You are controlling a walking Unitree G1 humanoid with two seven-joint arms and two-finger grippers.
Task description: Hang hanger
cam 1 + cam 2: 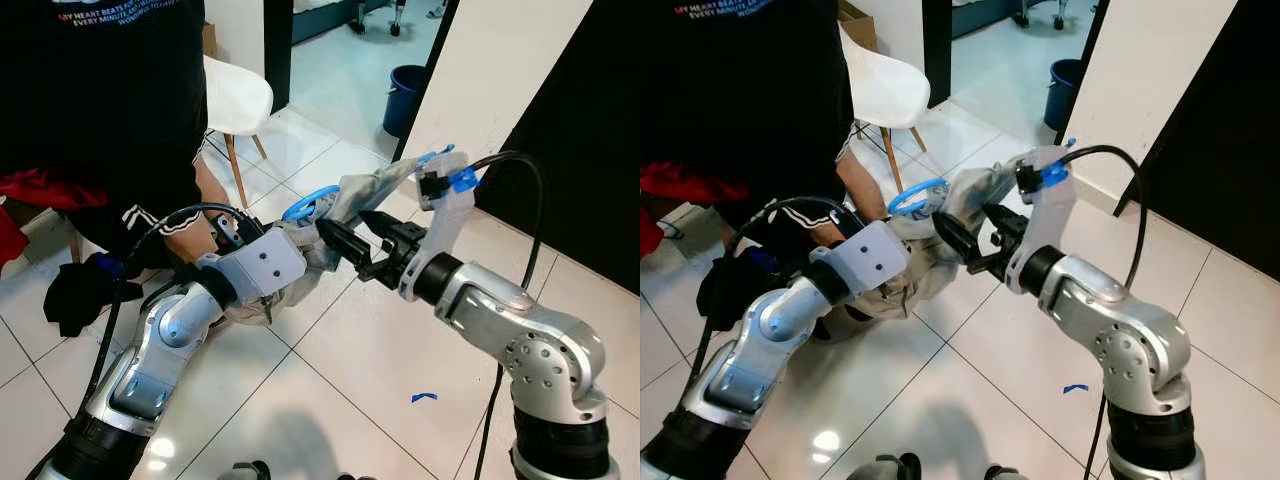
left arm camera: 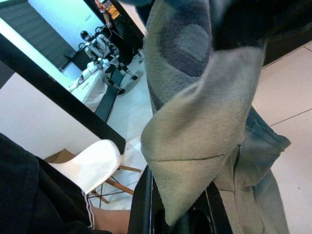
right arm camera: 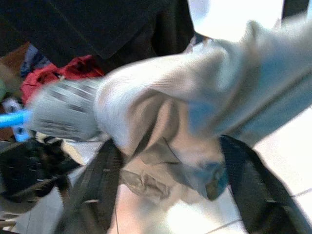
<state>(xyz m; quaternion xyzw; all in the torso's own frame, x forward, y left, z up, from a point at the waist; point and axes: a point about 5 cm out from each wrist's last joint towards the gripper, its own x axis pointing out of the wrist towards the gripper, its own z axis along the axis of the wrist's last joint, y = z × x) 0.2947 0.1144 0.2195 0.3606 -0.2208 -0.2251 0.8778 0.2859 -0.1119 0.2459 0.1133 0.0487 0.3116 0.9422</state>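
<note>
Grey garment (image 1: 375, 190) on a blue hanger (image 1: 305, 203) sits mid-frame in the head views, held up between both arms above the white tiled floor (image 1: 380, 350). Left gripper (image 2: 178, 214) is clamped on the garment's lower fold; cloth hangs between its black fingers. Right gripper (image 1: 345, 243) has its fingers spread around the bunched cloth, can't tell if it actually grips. Person in black shirt (image 1: 110, 100) fills the upper left, bare legs just behind the garment. White chair (image 1: 235, 95) behind, blue bin (image 1: 403, 98) at top centre.
</note>
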